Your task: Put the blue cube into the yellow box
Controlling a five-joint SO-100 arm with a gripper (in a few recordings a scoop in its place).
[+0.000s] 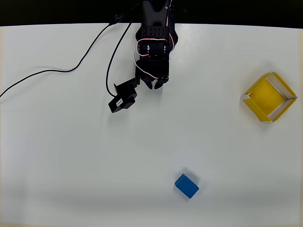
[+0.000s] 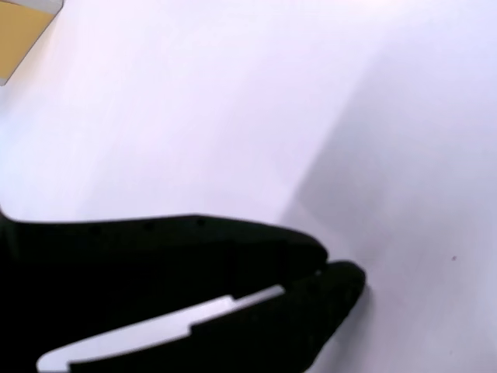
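Observation:
The blue cube [image 1: 187, 186] lies alone on the white table near the front edge in the overhead view. The yellow box [image 1: 270, 97], open-topped with pale rims, stands at the right side, turned like a diamond; one corner of it [image 2: 23, 35] shows at the top left of the wrist view. My black gripper [image 1: 156, 85] hangs near the back of the table, far from both, shut with nothing in it. In the wrist view its fingers [image 2: 330, 268] lie pressed together over bare table.
A black cable [image 1: 71, 68] runs from the arm's base across the back left of the table. A small black camera module [image 1: 123, 98] juts out left of the gripper. The table's back edge [image 1: 236, 24] meets a dark strip.

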